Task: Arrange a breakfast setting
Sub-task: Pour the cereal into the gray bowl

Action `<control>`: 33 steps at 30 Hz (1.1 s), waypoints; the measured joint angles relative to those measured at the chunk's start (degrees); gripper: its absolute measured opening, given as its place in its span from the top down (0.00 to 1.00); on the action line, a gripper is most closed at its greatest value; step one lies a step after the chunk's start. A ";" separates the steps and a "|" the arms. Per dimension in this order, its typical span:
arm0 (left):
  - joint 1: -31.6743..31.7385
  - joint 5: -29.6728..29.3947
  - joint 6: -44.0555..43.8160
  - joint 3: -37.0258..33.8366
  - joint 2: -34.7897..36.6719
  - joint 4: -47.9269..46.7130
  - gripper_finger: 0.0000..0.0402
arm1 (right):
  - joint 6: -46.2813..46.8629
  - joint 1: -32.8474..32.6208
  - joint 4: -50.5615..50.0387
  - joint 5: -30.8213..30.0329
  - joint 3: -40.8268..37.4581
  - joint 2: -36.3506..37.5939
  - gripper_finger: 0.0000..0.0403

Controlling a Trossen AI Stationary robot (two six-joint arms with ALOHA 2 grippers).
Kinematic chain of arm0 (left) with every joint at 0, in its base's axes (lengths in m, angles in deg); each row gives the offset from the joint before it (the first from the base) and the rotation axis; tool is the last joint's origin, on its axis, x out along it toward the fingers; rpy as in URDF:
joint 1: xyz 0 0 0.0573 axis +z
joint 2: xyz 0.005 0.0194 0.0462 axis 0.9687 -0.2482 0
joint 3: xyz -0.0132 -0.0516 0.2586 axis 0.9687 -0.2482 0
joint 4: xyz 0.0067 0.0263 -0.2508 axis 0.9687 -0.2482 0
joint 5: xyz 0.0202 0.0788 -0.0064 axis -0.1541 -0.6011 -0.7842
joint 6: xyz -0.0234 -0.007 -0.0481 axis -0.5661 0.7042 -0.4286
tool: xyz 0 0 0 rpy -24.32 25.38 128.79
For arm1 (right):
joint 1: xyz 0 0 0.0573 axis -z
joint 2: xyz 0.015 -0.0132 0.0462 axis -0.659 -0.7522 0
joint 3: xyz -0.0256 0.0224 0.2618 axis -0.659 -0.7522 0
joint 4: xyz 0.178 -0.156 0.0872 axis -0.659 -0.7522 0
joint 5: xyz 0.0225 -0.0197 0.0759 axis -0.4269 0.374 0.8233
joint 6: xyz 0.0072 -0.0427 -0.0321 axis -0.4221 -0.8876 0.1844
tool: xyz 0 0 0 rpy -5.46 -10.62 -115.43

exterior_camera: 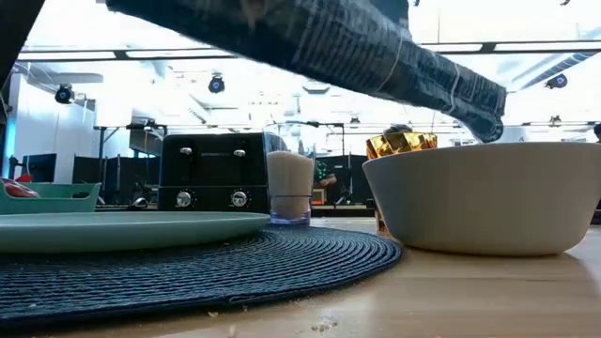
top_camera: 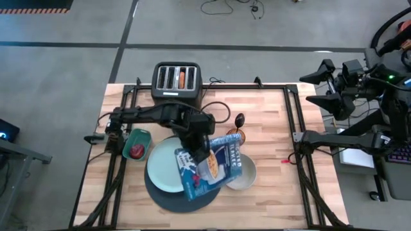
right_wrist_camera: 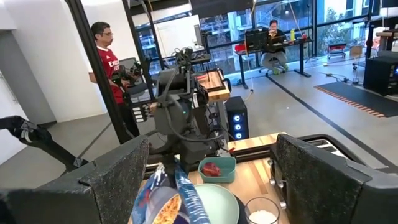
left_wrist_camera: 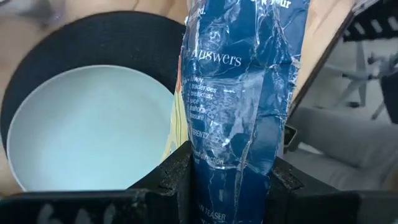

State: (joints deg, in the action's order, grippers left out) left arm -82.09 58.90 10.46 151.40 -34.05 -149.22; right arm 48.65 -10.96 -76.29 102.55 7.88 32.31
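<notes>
The wooden surface [top_camera: 270,160] carries everything, and the mat [top_camera: 168,200] serves as the landmark. The toaster [top_camera: 178,80] stands well beyond the mat, at the far edge, with something orange-brown in one slot. The mat itself lies near the front edge. The plate [top_camera: 164,165] rests on the mat. The cereal box [top_camera: 209,165] hangs tilted above the mat's right part, over the plate's right rim and reaching toward the bowl [top_camera: 244,174], which sits just right of the mat. The left gripper [top_camera: 204,151] is above the mat, its fingers [left_wrist_camera: 171,177] closed on the box's two faces. The teal dish [top_camera: 136,145] sits just left of the mat, with the red fruit [top_camera: 137,151] inside it. The glass [top_camera: 232,135] and the spoon [top_camera: 239,120] lie beyond the mat, to its right. The right gripper [right_wrist_camera: 211,180] waits off the surface, far right of the mat, fingers spread wide and empty.
</notes>
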 joint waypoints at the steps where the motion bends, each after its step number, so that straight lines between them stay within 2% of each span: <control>1: 0.20 0.74 -0.53 0.02 0.00 -0.04 0.75 | 0.17 0.00 0.00 0.00 0.00 0.00 0.15; 9: 0.69 8.02 -2.74 -0.14 0.00 -0.03 0.75 | 0.39 0.00 0.00 -0.04 0.00 0.00 0.15; 18: 2.74 9.12 -3.54 -0.12 0.00 -0.01 0.75 | 0.41 0.00 0.00 -0.68 0.00 0.00 0.15; 24: 4.42 13.36 -4.89 -0.24 0.00 -0.01 0.75 | 0.44 0.00 0.00 -1.75 0.00 -0.01 0.15; 33: 6.57 15.99 -4.72 -0.71 0.00 -0.06 0.75 | 0.25 0.00 0.00 -3.19 0.00 -0.02 0.15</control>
State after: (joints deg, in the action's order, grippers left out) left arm -75.52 74.89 5.74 150.69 -34.05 -149.28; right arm 48.89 -10.96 -76.29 99.36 7.88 32.29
